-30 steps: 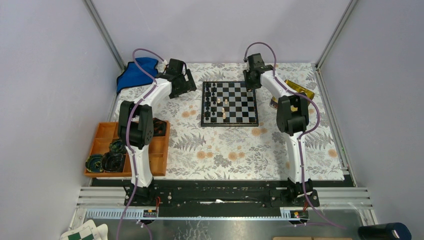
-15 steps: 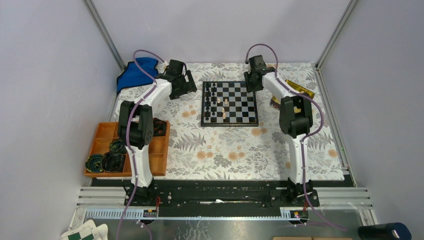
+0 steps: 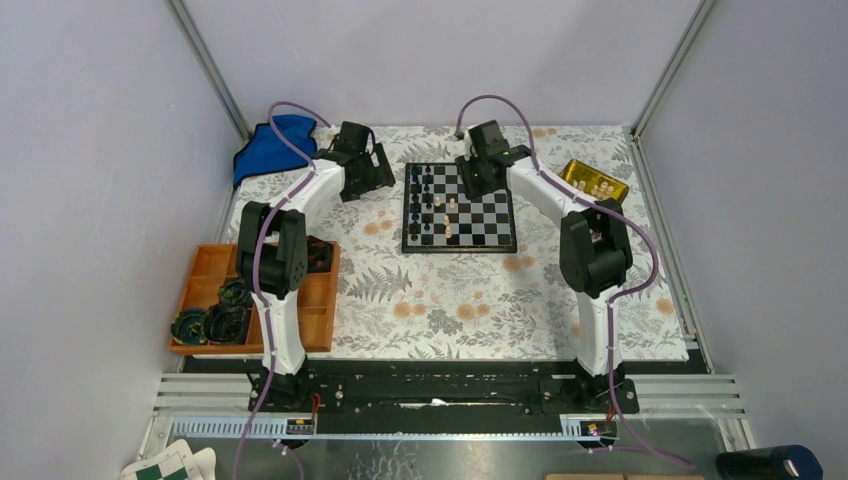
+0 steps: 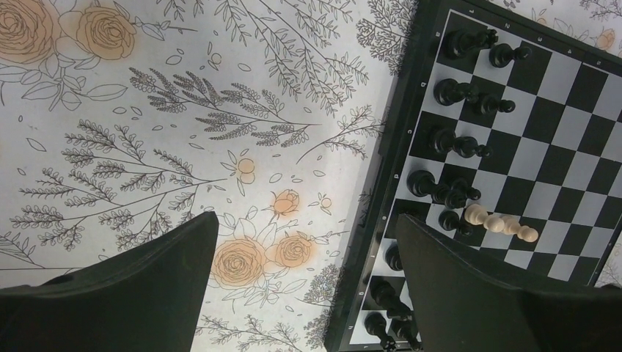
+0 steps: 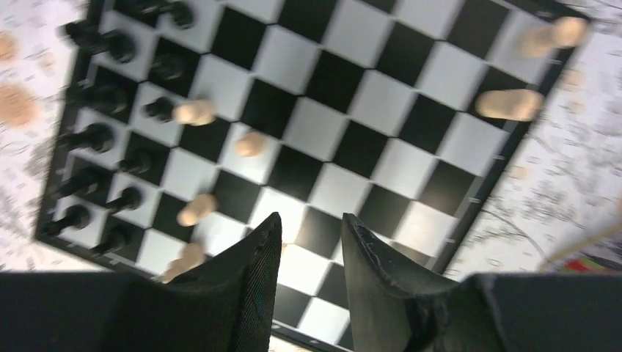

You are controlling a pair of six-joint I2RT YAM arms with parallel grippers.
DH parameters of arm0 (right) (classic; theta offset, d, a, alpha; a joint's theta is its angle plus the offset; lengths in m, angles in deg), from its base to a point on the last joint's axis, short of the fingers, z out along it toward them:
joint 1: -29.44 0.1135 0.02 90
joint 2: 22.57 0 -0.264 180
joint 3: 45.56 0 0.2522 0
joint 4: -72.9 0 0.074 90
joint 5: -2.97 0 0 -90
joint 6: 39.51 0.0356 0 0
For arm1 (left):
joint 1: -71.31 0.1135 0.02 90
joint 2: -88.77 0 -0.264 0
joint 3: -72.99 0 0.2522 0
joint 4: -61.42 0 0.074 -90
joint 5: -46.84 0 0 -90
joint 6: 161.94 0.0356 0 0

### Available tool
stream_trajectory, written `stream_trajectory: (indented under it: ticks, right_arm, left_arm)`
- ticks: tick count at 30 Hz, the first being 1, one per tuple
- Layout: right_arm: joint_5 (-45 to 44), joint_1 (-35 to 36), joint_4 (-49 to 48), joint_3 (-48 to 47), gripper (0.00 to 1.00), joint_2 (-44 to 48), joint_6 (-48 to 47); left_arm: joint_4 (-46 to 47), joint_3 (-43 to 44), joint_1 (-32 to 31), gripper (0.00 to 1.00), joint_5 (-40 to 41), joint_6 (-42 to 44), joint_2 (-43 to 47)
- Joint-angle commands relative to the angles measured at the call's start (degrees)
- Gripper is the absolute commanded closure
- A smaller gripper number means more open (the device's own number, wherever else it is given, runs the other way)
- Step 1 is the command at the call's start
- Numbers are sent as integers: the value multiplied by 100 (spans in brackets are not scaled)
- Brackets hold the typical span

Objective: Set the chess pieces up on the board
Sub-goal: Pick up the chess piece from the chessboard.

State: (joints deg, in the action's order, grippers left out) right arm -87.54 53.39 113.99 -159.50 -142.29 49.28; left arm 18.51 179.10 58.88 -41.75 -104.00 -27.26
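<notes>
Walled cell with pale lilac panels [image 3: 100,200] and a table covered by a floral cloth [image 3: 450,300]. The board [image 3: 495,215] lies at far centre, with black chess pieces [image 3: 420,205] ranked along its left side and a few pale chess pieces [image 3: 450,205] scattered mid-board. Left gripper [image 4: 304,220]: jaws wide, empty, over the cloth just beside the board's left edge. Right gripper [image 5: 312,220]: jaws narrowly apart, empty, above the board. Orange tray [image 3: 205,270] at left, blue cloth [image 3: 268,140] in the far-left corner, gold tin [image 3: 595,182] at right
</notes>
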Motion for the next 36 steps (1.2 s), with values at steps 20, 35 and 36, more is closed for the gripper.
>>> stream_trajectory:
  ticks: [20, 35, 36]
  right_arm:
    - [605, 497, 48, -1205, 47, -986, -76]
    - [470, 488, 106, -1442, 54, -1292, -134]
    - [465, 485, 112, -1431, 55, -1298, -134]
  left_arm:
    - [237, -102, -27, 1, -10, -11, 248]
    - [230, -33, 43, 1, -68, -3, 134]
    - [226, -21, 47, 1, -70, -3, 128]
